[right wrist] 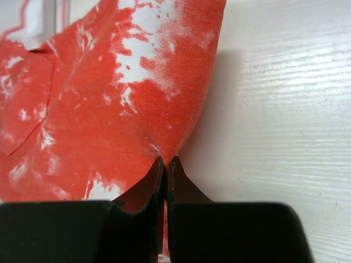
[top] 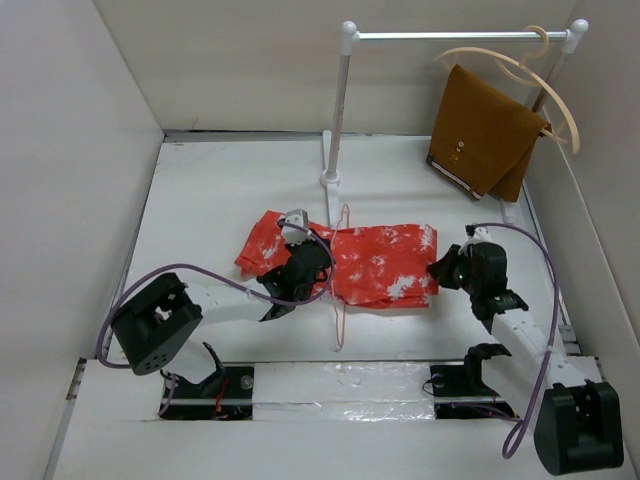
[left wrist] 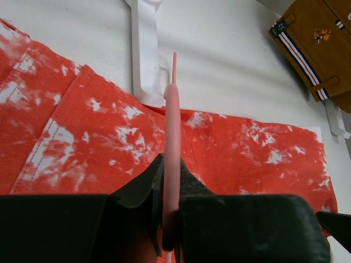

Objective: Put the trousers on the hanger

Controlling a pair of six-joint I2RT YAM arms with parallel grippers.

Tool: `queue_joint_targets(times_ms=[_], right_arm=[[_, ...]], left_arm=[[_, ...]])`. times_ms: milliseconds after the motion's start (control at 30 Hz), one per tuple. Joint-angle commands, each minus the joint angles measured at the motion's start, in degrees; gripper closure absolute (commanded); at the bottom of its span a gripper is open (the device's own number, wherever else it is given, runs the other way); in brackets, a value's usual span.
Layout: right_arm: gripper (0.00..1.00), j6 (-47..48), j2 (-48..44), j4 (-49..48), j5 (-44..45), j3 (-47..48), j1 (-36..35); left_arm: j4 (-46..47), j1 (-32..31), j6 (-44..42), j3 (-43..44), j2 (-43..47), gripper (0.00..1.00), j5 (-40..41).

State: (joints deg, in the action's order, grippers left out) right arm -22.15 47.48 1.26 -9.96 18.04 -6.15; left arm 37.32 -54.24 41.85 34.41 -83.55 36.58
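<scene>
- Left end effector is pressed together on the wire of the hanger, which runs near-to-far across the middle of the trousers.
- Right end effector pinches the fabric edge at the trousers' right-hand end.
- Trousers lie on the worktop, long axis left to right, crossing the hanger squarely.
- Likely next: the right arm, holding the free end, lets go of it.

Left pincer and right pincer both clamped tight, arms low.
</scene>
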Motion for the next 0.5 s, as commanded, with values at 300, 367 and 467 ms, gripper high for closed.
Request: queue_joint_targets(times_ms=[300,367,467], right_arm=[[1.00,3.3,3.4,-3.6,-2.3,2.4,4.4],[1.00,3.4,4.4,-3.0,-3.7,2.8,4.4],[1.00,3.5,4.1,-2.1,-4.5,2.9,4.4]], left_arm=[[2.3,-1.1,-8.5,6.7,0.6,1.00,6.5],[6.8,-1.1,-10.6,7.2,-0.5,1.00,6.0],[7.9,-1.1,-11.4,10.1,-3.4,1.00,5.3]])
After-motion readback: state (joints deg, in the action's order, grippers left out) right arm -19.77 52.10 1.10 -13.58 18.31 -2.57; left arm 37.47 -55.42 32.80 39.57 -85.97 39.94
